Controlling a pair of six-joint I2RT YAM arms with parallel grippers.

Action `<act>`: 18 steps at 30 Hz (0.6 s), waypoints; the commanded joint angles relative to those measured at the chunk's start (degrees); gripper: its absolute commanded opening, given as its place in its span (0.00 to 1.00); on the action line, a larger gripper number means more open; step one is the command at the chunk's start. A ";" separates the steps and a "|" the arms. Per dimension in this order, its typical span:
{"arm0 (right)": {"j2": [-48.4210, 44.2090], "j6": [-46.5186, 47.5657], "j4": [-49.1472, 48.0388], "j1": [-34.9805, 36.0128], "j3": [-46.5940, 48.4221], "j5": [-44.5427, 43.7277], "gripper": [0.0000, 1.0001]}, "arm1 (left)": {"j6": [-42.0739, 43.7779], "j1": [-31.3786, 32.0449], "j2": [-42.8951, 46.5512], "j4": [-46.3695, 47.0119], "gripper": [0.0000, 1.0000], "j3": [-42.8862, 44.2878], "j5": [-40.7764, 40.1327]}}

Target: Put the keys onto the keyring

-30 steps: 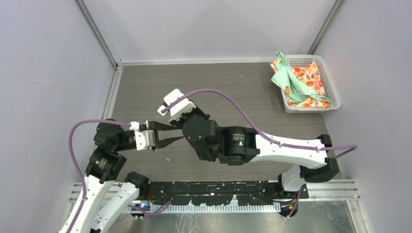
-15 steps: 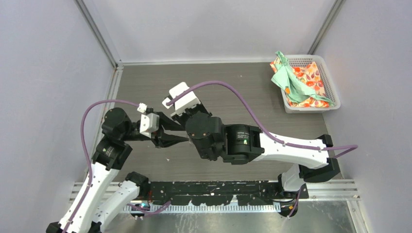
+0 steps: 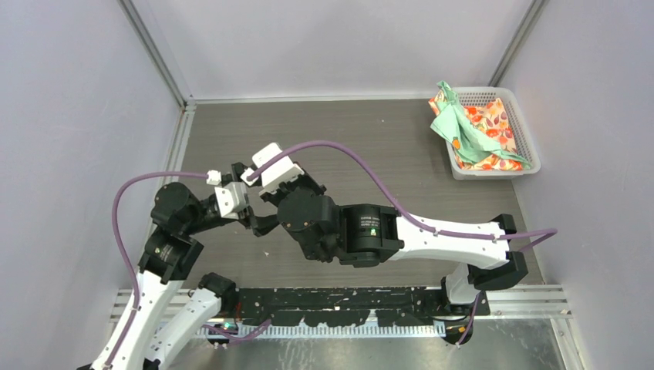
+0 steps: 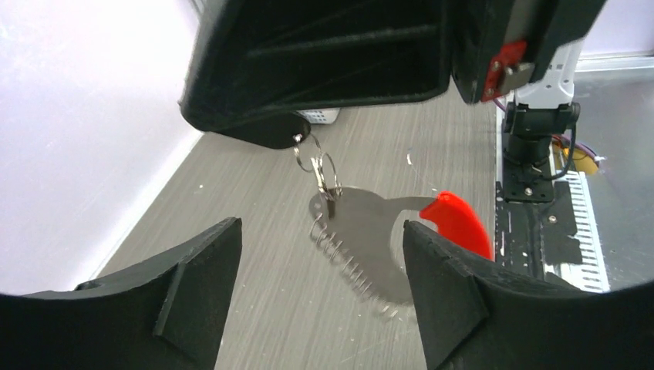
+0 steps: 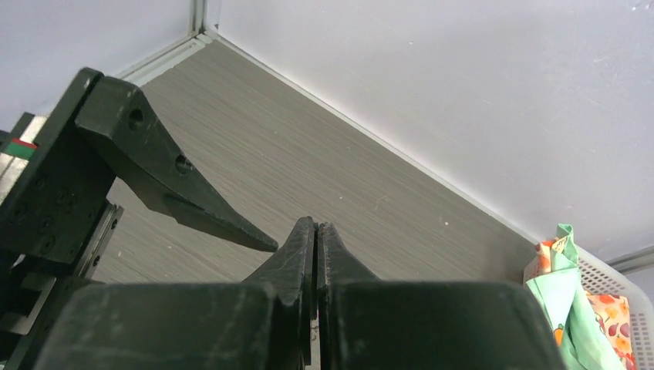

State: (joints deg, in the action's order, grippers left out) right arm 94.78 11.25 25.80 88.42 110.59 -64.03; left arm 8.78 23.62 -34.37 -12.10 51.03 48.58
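Observation:
The keyring (image 4: 370,231), a silver plate with a coil along one edge, small rings and a red tab (image 4: 459,223), hangs in the air from the tip of my right gripper (image 5: 317,226). That gripper is shut on the keyring's top ring. My left gripper (image 4: 320,293) is open, its fingers (image 4: 193,270) either side of the hanging keyring and just below it, not touching it. In the top view the left gripper (image 3: 258,220) meets the right wrist (image 3: 308,223) at centre left and the keyring is hidden. The keys with black and green tags are out of view.
A white basket (image 3: 524,139) with green and orange patterned cloths (image 3: 474,131) stands at the back right. Grey walls close the table at the left, back and right. The arm bases and a black rail (image 3: 347,308) run along the near edge.
Both arms have shifted only slightly. My left gripper has stayed close under the right gripper's tip. The right gripper has stayed shut.

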 commanded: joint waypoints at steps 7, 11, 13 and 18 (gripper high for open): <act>-0.94 -0.38 -1.06 1.21 3.37 1.40 0.01 | -1.27 0.20 -1.49 -2.00 0.88 0.48 4.69; -1.09 -0.79 -0.37 1.33 3.24 1.41 0.01 | -4.34 0.20 -1.55 1.47 0.82 0.94 6.67; -0.93 -0.74 -0.25 1.43 3.19 1.32 0.01 | -5.12 0.20 -1.53 2.50 0.77 1.11 7.40; -0.59 -0.55 -0.22 1.75 3.26 1.51 0.01 | -4.98 0.20 -1.60 2.04 0.67 1.72 5.97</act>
State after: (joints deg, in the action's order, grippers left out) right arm 94.80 11.18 26.09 89.52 111.46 -62.65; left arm 5.21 23.62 -36.14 -12.53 50.89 54.26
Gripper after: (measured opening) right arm 0.038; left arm 0.691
